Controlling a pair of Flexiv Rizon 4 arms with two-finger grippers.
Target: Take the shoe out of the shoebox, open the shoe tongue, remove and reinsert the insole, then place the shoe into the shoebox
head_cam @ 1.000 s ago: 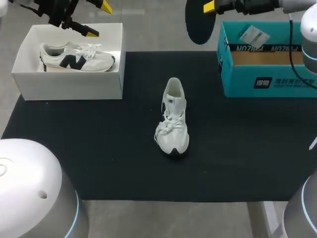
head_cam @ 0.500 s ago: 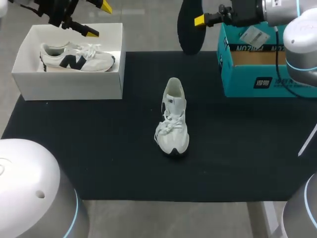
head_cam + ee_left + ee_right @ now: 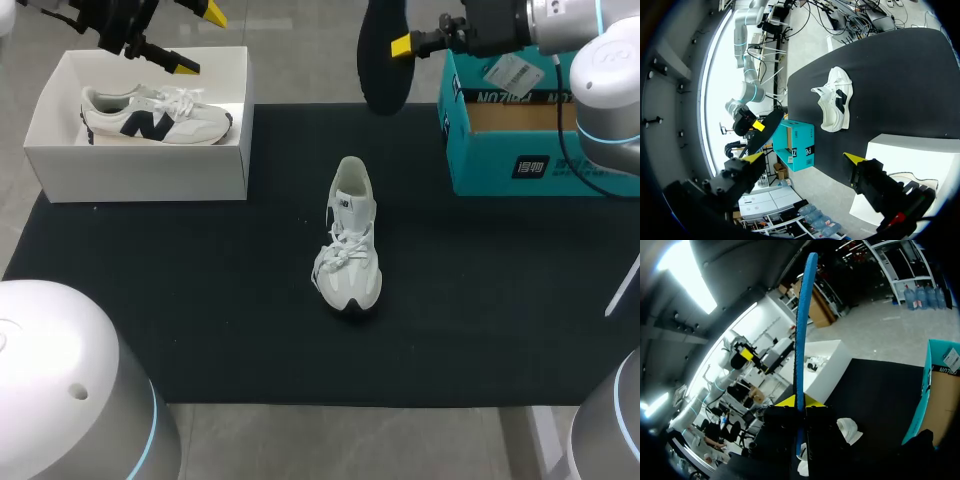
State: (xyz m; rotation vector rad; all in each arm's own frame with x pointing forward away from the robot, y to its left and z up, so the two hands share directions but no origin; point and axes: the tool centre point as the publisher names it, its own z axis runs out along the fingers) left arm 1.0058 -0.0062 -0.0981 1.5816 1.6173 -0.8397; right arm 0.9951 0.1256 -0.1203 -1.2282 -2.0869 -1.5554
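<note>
Plainly, the next move hinged on how the insole (image 3: 383, 62) stood to the shoe (image 3: 349, 240). The shoe lay on the black mat (image 3: 200, 300) of the desk, its long axis running away from the robot: toe nearest, open heel at the far end. The insole hung beyond that heel and a little to the shoe's right, clear of it. The right pincer (image 3: 402, 45) pinched the insole by its side edge near mid-length, and it ran out both ways past the yellow tips. To reinsert it, I judged the insole would have to come down toward the heel opening and line up with the shoe's length. The right arm was the nearer one. The left pincer (image 3: 198, 40), spread and holding nothing, hovered well to the shoe's left over the white box (image 3: 140, 172). The teal shoebox (image 3: 530, 165) sat to the shoe's far right.
</note>
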